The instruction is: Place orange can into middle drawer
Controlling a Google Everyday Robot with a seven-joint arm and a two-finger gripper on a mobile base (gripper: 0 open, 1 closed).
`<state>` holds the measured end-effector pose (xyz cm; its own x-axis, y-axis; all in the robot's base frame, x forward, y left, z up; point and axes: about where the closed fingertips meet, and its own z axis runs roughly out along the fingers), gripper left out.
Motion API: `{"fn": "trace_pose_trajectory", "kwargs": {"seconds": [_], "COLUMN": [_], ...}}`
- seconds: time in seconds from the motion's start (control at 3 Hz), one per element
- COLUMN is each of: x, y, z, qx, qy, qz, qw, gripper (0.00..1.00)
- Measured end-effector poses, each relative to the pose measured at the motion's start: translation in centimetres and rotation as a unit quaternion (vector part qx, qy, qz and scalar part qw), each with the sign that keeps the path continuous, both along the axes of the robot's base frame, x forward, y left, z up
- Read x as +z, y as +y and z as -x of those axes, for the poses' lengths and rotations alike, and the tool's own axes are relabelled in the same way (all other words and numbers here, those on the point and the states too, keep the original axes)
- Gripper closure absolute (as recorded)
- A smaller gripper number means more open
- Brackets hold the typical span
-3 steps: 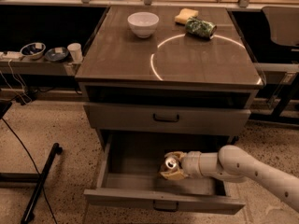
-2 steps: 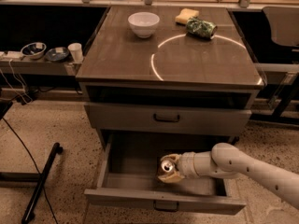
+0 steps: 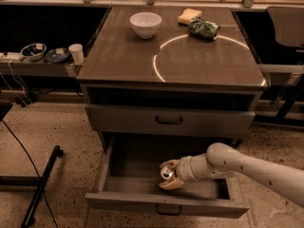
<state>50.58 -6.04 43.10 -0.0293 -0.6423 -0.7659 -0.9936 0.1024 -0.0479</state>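
The orange can point(image 3: 166, 173) lies on its side in my gripper point(image 3: 169, 175), silver top facing the camera, low inside the open middle drawer point(image 3: 137, 201). The gripper is opening around the can, one finger above and one below it. My white arm point(image 3: 247, 167) reaches in from the lower right over the drawer's right side. The drawer is pulled out below a shut grey drawer front point(image 3: 169, 120). Whether the can rests on the drawer floor I cannot tell.
On the cabinet top point(image 3: 123, 56) stand a white bowl point(image 3: 145, 23), a yellow sponge point(image 3: 189, 16) and a green patterned can point(image 3: 204, 28) lying on its side. A shelf at the left holds bowls point(image 3: 33, 50) and a cup point(image 3: 76, 52). A black stand leg point(image 3: 40, 186) lies on the floor at left.
My gripper has carried the orange can a little leftward and lower inside the open drawer. The arm has followed it in.
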Motion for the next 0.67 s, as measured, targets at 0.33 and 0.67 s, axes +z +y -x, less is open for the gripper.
{"fn": "trace_pose_trajectory", "kwargs": {"seconds": [0.33,0.67], "x": [0.00,0.01], "y": [0.00,0.00], "z": [0.00,0.00], "qx": [0.000,0.000], "qy": [0.000,0.000], "qz": [0.000,0.000], "qw": [1.0000,1.0000], "gripper": [0.00,0.00]}}
